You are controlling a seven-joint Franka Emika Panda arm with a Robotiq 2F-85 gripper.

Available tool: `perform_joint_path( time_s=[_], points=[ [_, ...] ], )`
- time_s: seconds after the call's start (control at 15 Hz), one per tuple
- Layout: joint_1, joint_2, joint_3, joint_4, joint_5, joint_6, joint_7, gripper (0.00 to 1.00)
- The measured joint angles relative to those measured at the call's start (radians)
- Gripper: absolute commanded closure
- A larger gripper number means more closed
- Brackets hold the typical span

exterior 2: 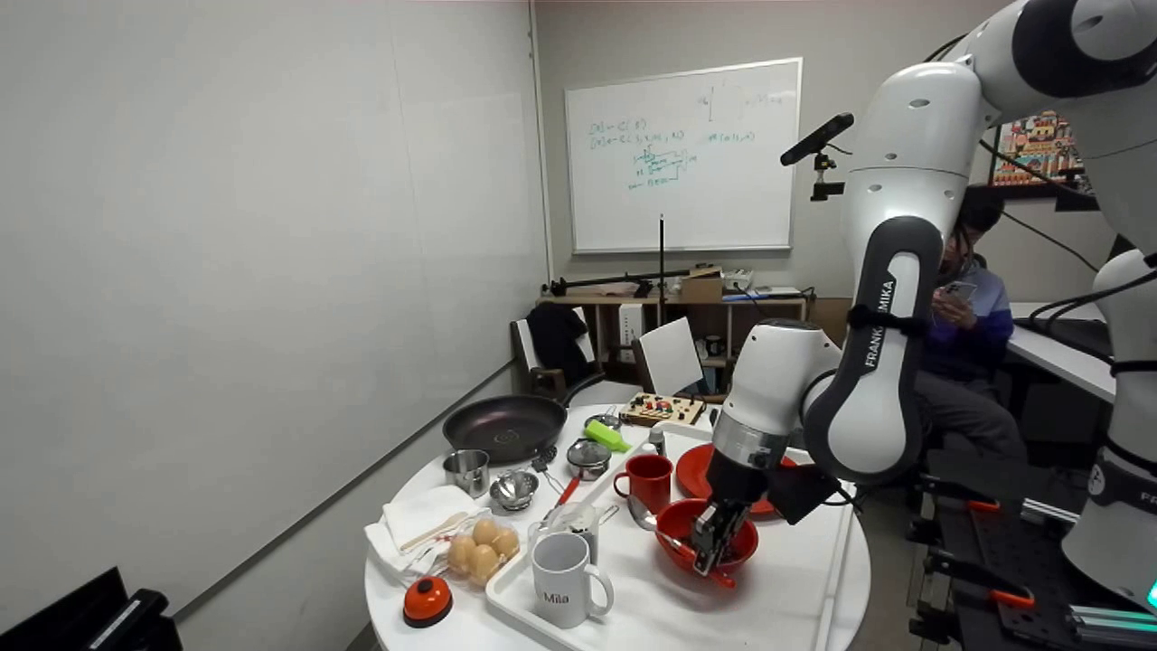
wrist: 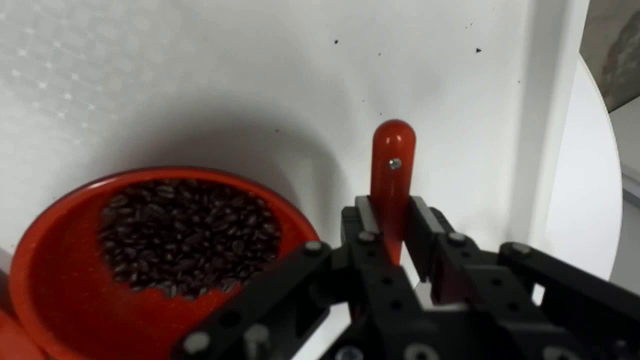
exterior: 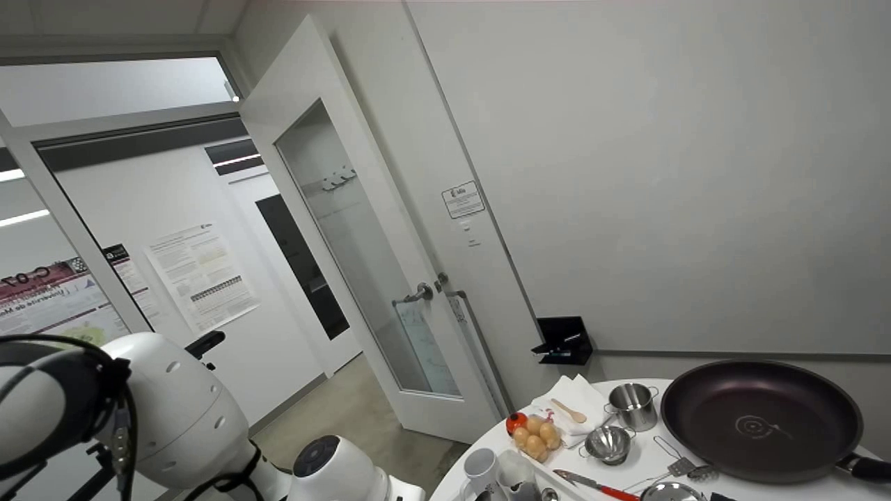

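My gripper [wrist: 393, 215] is shut on the red handle [wrist: 394, 142] of a spoon, and the rounded handle end sticks out past the fingertips. In an exterior view the spoon's metal head [exterior 2: 641, 513] points away from the handle, up toward the red mug [exterior 2: 648, 482]. Beside and below the gripper in that view stands a red bowl [exterior 2: 680, 565]. Dark coffee beans [wrist: 190, 235] lie in the bowl, to the left of the jaws in the wrist view. A white tray [exterior 2: 768, 615] is under the bowl. The fingers hide the middle of the handle.
On the tray are a red plate [exterior 2: 694, 470], a white mug [exterior 2: 560, 588] and a clear pitcher [exterior 2: 578, 520]. Beside it lie eggs [exterior 2: 484, 550], a red bell [exterior 2: 427, 600], steel pots and a large pan [exterior 2: 506, 432]. A person [exterior 2: 967, 334] sits behind the arm.
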Motion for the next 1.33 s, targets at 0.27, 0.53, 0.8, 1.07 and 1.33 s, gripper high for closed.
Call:
perform_joint_path(
  time_s=[0.27, 0.53, 0.8, 1.07, 1.33],
  points=[
    [-0.089, -0.048, 0.082, -0.033, 0.007, -0.001, -0.003, 0.92],
    [-0.361, -0.085, 0.345, -0.047, 0.004, -0.028, -0.034, 0.92],
    [-0.624, -0.130, 0.529, -0.066, 0.004, -0.078, -0.064, 0.92],
    [-0.801, -0.177, 0.625, -0.070, 0.004, -0.246, -0.111, 0.93],
    [-0.860, -0.282, 0.624, -0.069, -0.001, -0.476, -0.121, 0.93]
  ],
)
